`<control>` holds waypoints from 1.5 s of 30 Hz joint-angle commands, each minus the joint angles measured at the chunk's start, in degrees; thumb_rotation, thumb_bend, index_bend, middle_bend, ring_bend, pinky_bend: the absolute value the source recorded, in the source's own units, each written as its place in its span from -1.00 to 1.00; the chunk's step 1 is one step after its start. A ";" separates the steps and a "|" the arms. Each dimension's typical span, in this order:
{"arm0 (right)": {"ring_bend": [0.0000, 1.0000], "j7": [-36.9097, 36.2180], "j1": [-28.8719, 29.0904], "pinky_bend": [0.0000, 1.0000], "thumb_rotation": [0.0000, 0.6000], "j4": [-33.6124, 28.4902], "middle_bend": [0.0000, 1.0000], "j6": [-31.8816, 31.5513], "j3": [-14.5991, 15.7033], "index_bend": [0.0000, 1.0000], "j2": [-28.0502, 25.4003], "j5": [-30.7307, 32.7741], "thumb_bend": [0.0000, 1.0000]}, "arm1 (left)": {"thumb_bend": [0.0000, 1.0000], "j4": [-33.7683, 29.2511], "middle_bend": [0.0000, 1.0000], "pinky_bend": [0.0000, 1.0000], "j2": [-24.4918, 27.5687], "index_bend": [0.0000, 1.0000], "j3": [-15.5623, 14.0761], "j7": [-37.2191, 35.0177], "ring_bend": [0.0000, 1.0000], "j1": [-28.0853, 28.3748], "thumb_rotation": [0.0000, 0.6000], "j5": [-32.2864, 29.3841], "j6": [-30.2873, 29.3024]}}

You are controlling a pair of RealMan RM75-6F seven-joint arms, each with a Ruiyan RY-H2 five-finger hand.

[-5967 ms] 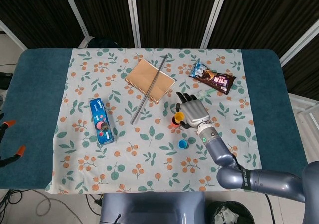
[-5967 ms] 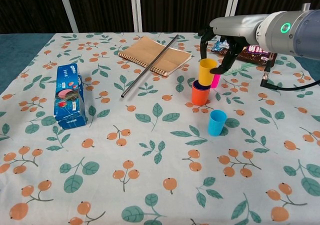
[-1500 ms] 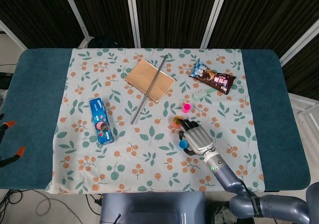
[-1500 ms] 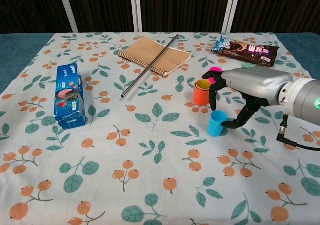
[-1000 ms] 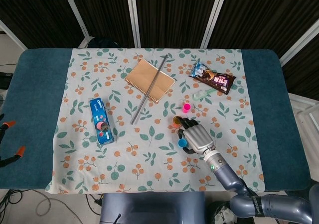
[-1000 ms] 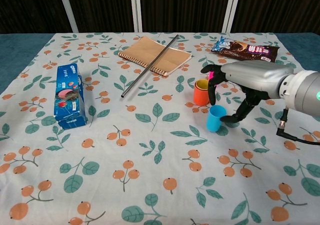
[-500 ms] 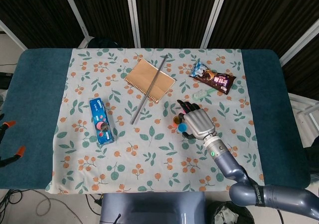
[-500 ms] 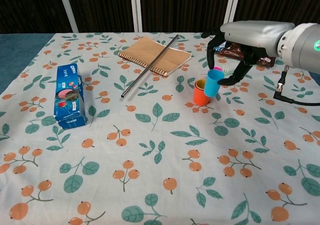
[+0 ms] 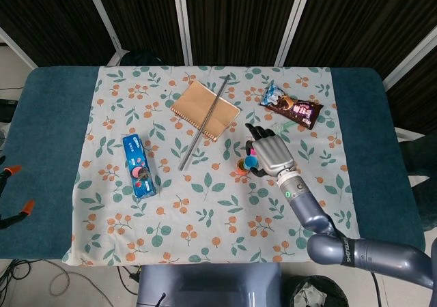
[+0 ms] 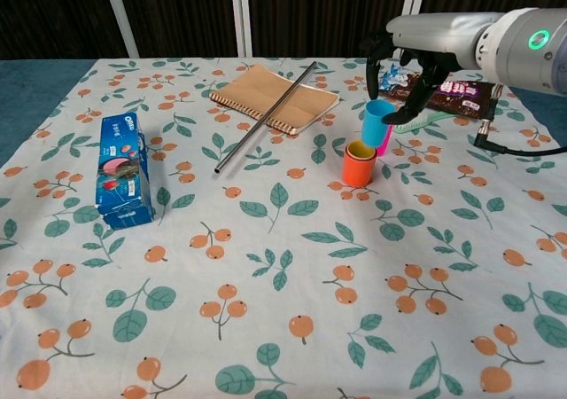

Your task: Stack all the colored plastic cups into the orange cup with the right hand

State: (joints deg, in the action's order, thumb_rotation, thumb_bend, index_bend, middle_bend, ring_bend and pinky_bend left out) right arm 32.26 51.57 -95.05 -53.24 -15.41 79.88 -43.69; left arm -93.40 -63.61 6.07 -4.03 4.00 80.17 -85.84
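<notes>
My right hand (image 10: 409, 66) (image 9: 270, 154) holds a blue cup (image 10: 376, 121) in the air, just above and slightly right of the orange cup (image 10: 359, 169). The orange cup stands on the cloth with a yellow cup (image 10: 361, 151) nested inside it. A pink cup (image 10: 384, 142) stands right behind the orange one, mostly hidden by the blue cup. In the head view the blue cup (image 9: 250, 161) shows at the hand's left edge, beside the orange cup (image 9: 242, 166). My left hand shows at the far left edge of the head view.
A brown notebook (image 10: 275, 98) with a metal rod (image 10: 266, 116) across it lies to the back left. A snack packet (image 10: 445, 91) lies behind the hand. A blue cookie box (image 10: 120, 168) lies at the far left.
The right hand gripped the blue cup on the cloth, lifted it and carried it back over the orange cup. In the oldest frames it was setting the yellow cup into the orange one.
</notes>
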 commanded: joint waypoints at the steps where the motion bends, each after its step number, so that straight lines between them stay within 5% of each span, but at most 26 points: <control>1: -0.78 -0.05 0.82 -0.62 1.00 1.72 -1.00 0.42 0.07 0.05 0.88 1.36 -0.28 | -0.52 -0.02 -0.98 -1.00 0.07 -0.58 0.05 -0.11 -1.00 -0.03 1.00 -0.08 -0.02; 21: -0.78 -1.69 1.98 -0.62 1.00 5.61 -1.00 0.43 2.61 0.05 4.07 0.80 -0.28 | -0.52 0.14 -0.98 -1.00 0.09 -0.58 0.06 -0.12 -1.00 0.00 1.00 -0.11 0.05; 30: -0.79 -0.43 2.56 -0.62 1.00 6.53 -1.00 0.76 3.76 -0.68 4.65 2.34 -0.31 | -0.51 0.12 -0.98 -1.00 0.06 -0.57 0.08 0.00 -1.00 -0.04 1.00 -0.20 0.01; 45: -0.79 -0.40 4.17 -0.62 1.00 10.21 -1.00 0.35 2.37 -0.39 5.62 4.95 -0.31 | -0.51 0.11 -0.98 -1.00 0.09 -0.56 0.14 -0.09 -1.00 -0.05 1.00 -0.27 -0.01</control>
State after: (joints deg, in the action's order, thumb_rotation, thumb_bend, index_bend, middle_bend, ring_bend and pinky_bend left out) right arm 32.07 55.52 -85.95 -53.18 -13.00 85.09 -38.71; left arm -93.28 -63.53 6.21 -4.12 3.95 79.91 -85.86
